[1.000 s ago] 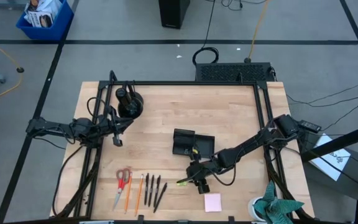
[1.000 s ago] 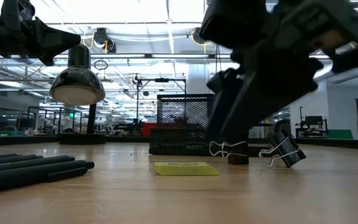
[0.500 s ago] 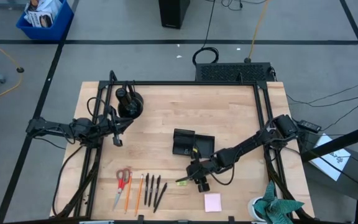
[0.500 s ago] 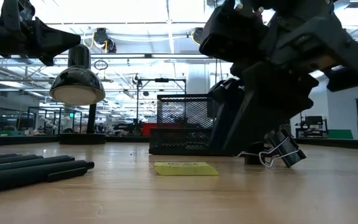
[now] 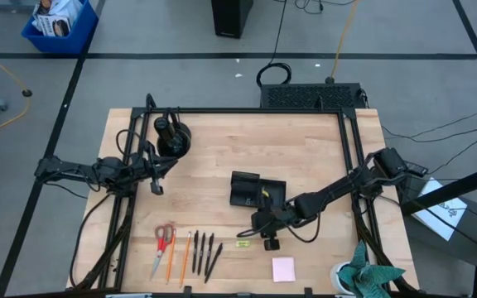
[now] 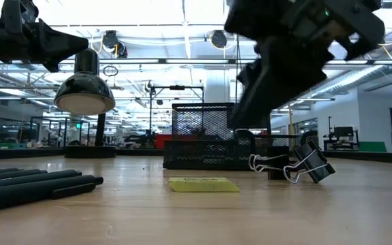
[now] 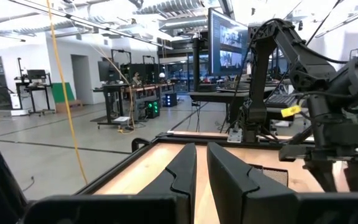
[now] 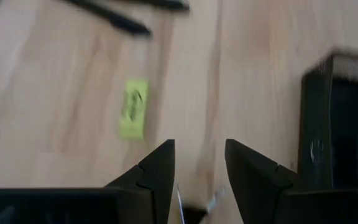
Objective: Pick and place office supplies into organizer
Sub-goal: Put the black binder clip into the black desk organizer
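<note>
The organizer (image 5: 257, 192) sits at the table's (image 5: 305, 141) centre. At its six o'clock lie the tag (image 5: 242, 244) and clips (image 5: 270, 243); the notepad (image 5: 283, 268) lies further out. Scissors (image 5: 163, 244), pencil (image 5: 185, 257) and pens (image 5: 205, 252) lie at eight o'clock.

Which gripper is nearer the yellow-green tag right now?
Right. The right gripper hangs just beside the yellow-green tag, by the organizer. The left gripper waits far across the table, near its left edge.

You are looking at a grey floor (image 5: 180, 83) crossed by dark tape lines, with a blue bin (image 5: 59, 25) of papers well away from the pale wooden tabletop (image 5: 222, 157). Beyond it, a large hall has bright ceiling lights (image 6: 148, 10), a monitor (image 7: 227, 43) and distant workbenches (image 7: 132, 93).
</note>
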